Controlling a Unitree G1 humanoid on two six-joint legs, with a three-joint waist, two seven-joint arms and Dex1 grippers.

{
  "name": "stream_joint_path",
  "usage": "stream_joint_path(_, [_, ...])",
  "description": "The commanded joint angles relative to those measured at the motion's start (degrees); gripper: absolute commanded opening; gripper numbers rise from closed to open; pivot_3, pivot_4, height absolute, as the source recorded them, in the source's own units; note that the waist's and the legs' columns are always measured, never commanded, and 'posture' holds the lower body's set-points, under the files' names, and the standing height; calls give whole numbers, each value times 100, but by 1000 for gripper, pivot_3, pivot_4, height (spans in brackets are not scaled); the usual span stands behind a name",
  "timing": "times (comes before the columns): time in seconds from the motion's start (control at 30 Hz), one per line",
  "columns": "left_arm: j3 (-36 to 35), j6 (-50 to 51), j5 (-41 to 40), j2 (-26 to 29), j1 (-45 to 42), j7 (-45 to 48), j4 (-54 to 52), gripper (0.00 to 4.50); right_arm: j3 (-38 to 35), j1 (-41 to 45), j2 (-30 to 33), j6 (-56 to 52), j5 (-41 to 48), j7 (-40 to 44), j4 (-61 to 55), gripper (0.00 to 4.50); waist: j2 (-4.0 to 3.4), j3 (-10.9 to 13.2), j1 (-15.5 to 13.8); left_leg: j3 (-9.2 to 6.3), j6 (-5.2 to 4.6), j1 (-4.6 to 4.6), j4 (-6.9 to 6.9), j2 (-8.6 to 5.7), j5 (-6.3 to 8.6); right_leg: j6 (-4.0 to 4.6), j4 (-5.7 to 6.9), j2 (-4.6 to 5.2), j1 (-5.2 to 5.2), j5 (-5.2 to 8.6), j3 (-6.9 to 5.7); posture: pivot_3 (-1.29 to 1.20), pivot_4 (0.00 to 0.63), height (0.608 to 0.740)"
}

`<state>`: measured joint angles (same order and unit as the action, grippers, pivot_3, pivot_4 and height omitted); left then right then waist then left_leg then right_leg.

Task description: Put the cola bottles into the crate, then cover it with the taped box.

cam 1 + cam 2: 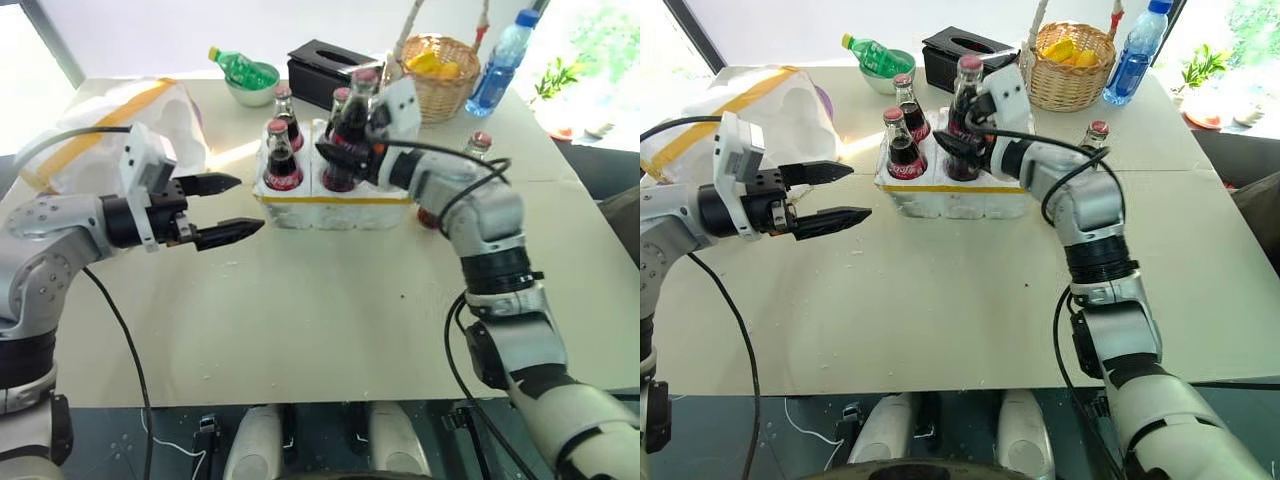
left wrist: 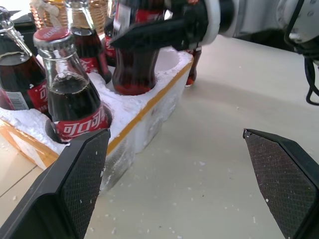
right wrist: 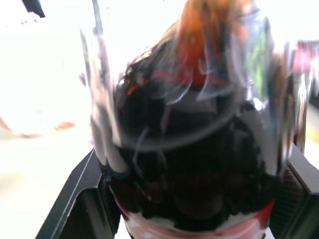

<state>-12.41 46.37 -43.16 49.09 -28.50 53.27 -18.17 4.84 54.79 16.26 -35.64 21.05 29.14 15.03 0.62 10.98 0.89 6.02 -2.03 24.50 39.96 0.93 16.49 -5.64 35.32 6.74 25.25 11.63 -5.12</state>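
Now a bottle (image 1: 966,105) is being loaded into the crate (image 1: 950,197).
It is clamped by the right gripper (image 1: 958,145); lowering into a free well is needed next, while the left gripper (image 1: 836,193) is held open.

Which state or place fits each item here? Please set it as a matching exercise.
1. left gripper
2. right gripper
3. taped box
4. green plastic bottle

a. lying in a bowl
b. shut on a cola bottle over the crate
c. open, holding nothing
d. on the table behind the left arm

Pairs: 1-c, 2-b, 3-d, 4-a
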Motion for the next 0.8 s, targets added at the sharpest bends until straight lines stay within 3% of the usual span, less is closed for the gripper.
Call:
stream_joint_path(0.03, [-162, -96, -96, -7, -73, -83, -181, 4500, 56, 65, -207, 464, -263, 12, 249, 2846, 0, 0, 13, 1, 0, 0, -2, 0, 0, 0, -1, -1, 1, 0, 0, 0, 150, 740])
stream_joint_path(0.1, [-180, -94, -118, -14, -28, -124, -248, 4500, 33, -11, -332, 483, -407, -114, 620, 2846, 0, 0, 19, 1, 0, 0, -3, 0, 0, 0, -4, -1, 1, 0, 0, 0, 150, 740])
stream_joint_path(0.17, [-188, -94, -134, -15, 5, -151, -291, 4500, -35, -57, -412, 444, -451, -160, 836, 3907, 0, -1, 24, 2, 0, -1, -3, 1, 0, 0, -4, -1, -1, 0, 0, 0, 150, 740])
stream_joint_path(0.23, [-185, -86, -163, -17, 12, -160, -307, 4500, -77, -79, -411, 465, -509, -169, 807, 4395, 3, -4, 30, 0, 1, -15, -1, 3, 0, 0, -4, -1, -17, 0, 0, 0, 150, 740])
stream_joint_path(0.4, [-84, 8, -382, -115, -94, -225, -442, 4500, -334, -364, 69, -109, -390, -101, -320, 4395, 2, -5, -34, -6, 6, -16, 5, 3, -3, 0, 0, 4, -19, 0, 0, 0, 150, 740])
stream_joint_path(0.63, [397, -43, -430, -379, -441, -125, -482, 4500, -1338, -1901, 1402, -2398, 466, -214, -3650, 4395, 0, -4, -134, -7, 4, -9, 3, 1, -2, -1, -7, 4, -17, 0, -2, 0, 150, 740])
stream_joint_path(0.8, [737, -221, -232, -585, -804, 83, -127, 4500, -2231, -3016, 1491, -3214, 566, -788, -4923, 4395, 1, -5, -127, -1, 5, -15, 5, 0, -3, 2, -11, -2, -16, 1, 0, 0, 150, 740])
